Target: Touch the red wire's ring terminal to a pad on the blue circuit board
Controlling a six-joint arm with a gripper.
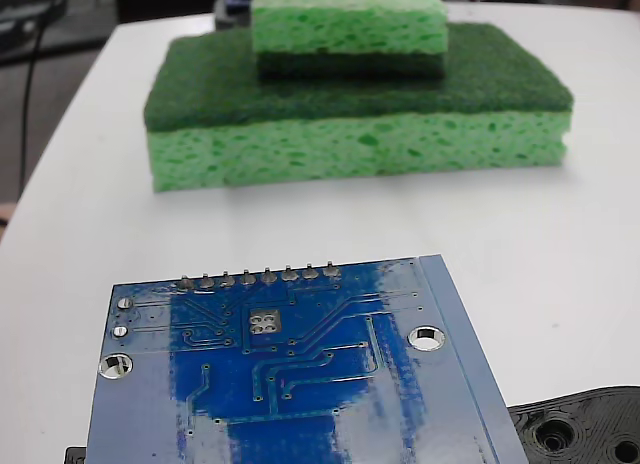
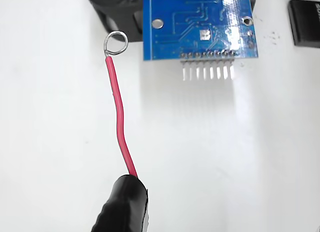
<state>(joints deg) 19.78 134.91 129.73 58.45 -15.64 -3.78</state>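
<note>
black gripper [image 2: 122, 204], nearest the wrist lens, is pinching the red wire [image 2: 119, 117]; its ring terminal [image 2: 116, 43] is hanging left of the blue circuit board [image 2: 200, 24], with the pad [image 2: 204, 35] lying off to its right, untouched.

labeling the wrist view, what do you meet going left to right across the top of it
ring terminal on the red wire → blue circuit board, with the pad toward its right side → black block at the right edge

Red wire [image 2: 119, 117], blue circuit board [image 1: 290, 374], perhaps silvery pad [image 1: 263, 322].
</note>
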